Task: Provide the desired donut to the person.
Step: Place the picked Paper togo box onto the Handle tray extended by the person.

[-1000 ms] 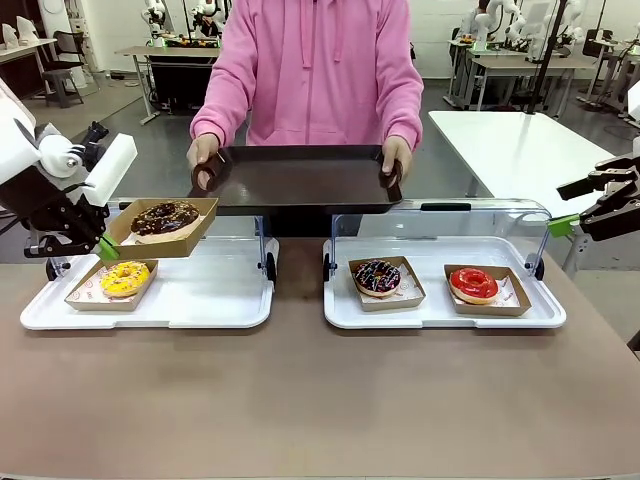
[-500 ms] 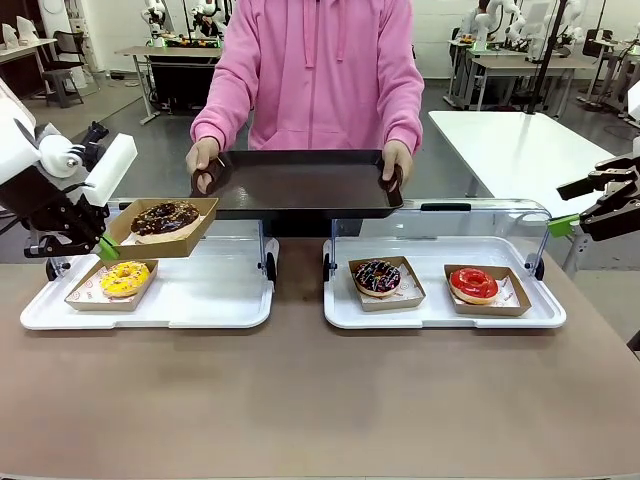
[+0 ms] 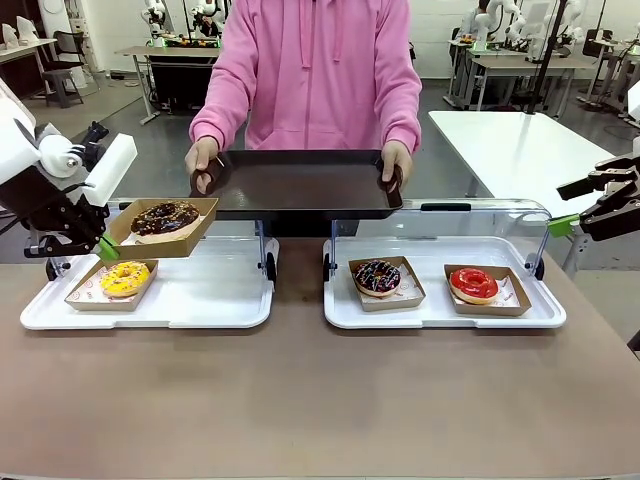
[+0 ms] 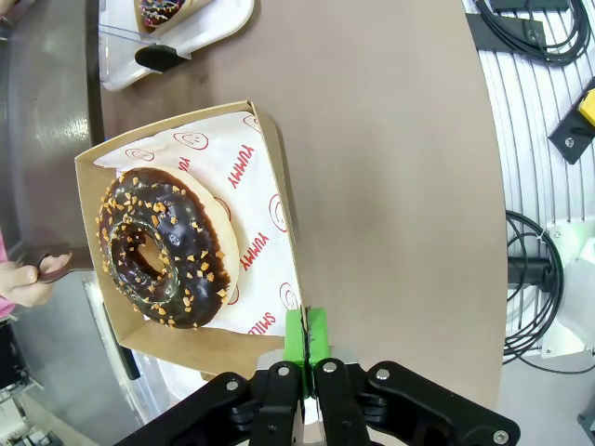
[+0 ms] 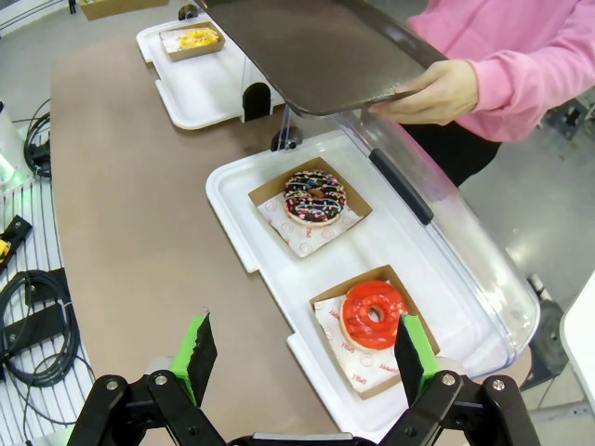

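A chocolate donut with nut crumbs [image 3: 164, 217] [image 4: 163, 246] sits in a brown cardboard tray lifted above the left white tray [image 3: 200, 300]. My left gripper [image 3: 103, 248] [image 4: 307, 348] is shut on that cardboard tray's edge. The person [image 3: 315, 70] in a pink hoodie stands at the far side, holding a dark serving tray [image 3: 300, 183] [image 5: 325, 51] level with both hands. My right gripper [image 3: 585, 212] [image 5: 302, 358] hangs open at the right, above the right white tray [image 5: 232, 200].
A yellow donut [image 3: 124, 278] lies in the left white tray. A chocolate sprinkle donut [image 3: 378, 277] [image 5: 313, 196] and a red glazed donut [image 3: 473, 284] [image 5: 374, 315] lie in the right tray. Both trays' clear lids [image 3: 440, 222] stand raised behind. Brown tabletop [image 3: 320, 390] in front is bare.
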You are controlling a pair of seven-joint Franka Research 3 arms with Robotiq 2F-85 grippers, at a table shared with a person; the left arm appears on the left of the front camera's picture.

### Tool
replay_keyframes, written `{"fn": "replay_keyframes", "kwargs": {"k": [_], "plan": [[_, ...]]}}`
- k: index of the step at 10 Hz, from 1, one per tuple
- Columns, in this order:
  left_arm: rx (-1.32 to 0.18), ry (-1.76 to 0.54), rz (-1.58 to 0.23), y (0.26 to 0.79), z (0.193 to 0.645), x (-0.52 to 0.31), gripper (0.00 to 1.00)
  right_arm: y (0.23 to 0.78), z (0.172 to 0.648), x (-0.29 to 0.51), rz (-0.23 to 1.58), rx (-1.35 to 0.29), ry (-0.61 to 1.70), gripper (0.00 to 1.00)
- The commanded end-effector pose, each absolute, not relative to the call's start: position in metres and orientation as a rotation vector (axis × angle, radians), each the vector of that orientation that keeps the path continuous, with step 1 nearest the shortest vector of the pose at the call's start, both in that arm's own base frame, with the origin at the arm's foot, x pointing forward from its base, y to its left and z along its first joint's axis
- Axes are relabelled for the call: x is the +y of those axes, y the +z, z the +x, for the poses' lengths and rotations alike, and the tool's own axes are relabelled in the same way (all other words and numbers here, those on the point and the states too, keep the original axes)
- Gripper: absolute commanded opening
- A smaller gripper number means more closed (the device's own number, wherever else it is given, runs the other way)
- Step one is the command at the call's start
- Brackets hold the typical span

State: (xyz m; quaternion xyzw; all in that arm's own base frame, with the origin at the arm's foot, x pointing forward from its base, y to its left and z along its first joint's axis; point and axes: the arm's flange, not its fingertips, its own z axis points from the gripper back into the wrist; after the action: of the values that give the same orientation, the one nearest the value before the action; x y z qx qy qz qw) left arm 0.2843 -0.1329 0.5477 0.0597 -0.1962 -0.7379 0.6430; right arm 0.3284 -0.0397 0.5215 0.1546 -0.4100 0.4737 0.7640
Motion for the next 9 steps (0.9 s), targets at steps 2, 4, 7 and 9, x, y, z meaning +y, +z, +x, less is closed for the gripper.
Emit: {"fn": "replay_keyframes", "kwargs": {"k": [2, 4, 7, 9], "plan": [[-0.453, -1.673, 0.158, 0.548, 0.286, -0.135, 0.0, 0.521, 0.332, -0.037, 0.356, -0.904, 1.017, 1.0], [-0.453, -1.673, 0.158, 0.548, 0.286, -0.135, 0.0, 0.521, 0.332, -0.037, 0.356, -0.904, 1.017, 1.0], [-0.486, -1.656, 0.106, 0.587, 0.306, -0.164, 0.01, 0.521, 0.332, -0.037, 0.356, -0.904, 1.017, 1.0], [-0.48, -1.6, 0.09, 0.617, 0.337, -0.19, 0.01, 0.521, 0.332, -0.037, 0.356, -0.904, 1.017, 1.0]]}}
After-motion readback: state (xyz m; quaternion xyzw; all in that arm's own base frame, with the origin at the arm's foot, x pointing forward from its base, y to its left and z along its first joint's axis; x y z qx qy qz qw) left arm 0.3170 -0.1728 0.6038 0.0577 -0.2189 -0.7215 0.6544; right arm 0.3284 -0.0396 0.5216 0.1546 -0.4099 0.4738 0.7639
